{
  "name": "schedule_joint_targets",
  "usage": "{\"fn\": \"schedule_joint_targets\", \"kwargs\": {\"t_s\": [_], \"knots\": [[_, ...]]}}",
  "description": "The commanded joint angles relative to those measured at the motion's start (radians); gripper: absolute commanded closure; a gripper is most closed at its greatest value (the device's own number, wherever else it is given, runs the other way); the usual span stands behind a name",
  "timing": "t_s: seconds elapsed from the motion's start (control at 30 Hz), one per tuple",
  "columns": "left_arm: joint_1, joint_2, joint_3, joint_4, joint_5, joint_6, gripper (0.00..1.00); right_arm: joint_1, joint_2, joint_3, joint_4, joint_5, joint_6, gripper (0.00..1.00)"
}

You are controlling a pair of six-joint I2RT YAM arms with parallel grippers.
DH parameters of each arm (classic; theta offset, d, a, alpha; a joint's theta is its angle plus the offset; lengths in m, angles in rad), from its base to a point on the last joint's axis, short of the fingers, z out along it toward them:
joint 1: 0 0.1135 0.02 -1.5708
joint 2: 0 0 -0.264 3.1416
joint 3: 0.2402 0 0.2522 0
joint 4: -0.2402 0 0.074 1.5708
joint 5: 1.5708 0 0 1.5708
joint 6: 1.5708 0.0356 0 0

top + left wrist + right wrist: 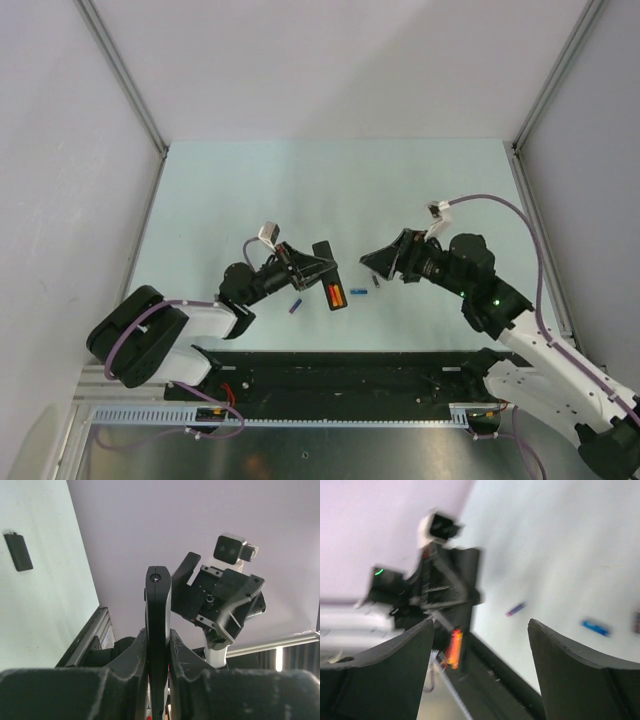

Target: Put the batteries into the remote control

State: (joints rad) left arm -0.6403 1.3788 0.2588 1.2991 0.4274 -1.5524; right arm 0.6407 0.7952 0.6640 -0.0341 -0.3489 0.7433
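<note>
Over the table [300,180], the left gripper [308,266] clamps the remote [325,255], batteries [337,296] showing in its recess; the right gripper [480,630], open and empty, should press them home gently and squarely.

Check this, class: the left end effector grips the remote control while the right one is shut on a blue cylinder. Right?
No: the right end effector is open and empty, per the right wrist view; the blue cylinders lie on the table. The left end effector grips the remote control.

right gripper [480,626] spread wide; remote control [465,639] (blurred) shows orange batteries [453,649].
</note>
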Motion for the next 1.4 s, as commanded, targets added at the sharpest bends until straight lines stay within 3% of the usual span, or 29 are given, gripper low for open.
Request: {"fn": "schedule_joint_targets", "kwargs": {"t_s": [0.0, 0.13, 0.5, 0.87, 1.23, 1.37], "knots": [[0.021, -0.007, -0.030, 0.272, 0.014, 0.049, 1.00, -0.015, 0.054, 0.060, -0.421, 0.486, -0.078, 0.21], [0.021, -0.017, -0.064, 0.266, 0.013, 0.074, 1.00, -0.016, 0.223, 0.101, -0.573, 0.666, -0.125, 0.24], [0.022, -0.055, -0.121, 0.264, 0.020, 0.098, 1.00, -0.049, 0.502, 0.143, -0.523, 0.771, -0.191, 0.25], [0.025, -0.063, -0.136, 0.262, 0.042, 0.104, 1.00, -0.125, 0.699, 0.183, -0.414, 0.654, -0.255, 0.28], [0.030, -0.050, -0.136, 0.264, 0.053, 0.103, 1.00, -0.161, 0.797, 0.212, -0.383, 0.588, -0.298, 0.45], [0.031, -0.040, -0.132, 0.264, 0.053, 0.103, 1.00, -0.164, 0.805, 0.212, -0.388, 0.577, -0.298, 0.46]]}}
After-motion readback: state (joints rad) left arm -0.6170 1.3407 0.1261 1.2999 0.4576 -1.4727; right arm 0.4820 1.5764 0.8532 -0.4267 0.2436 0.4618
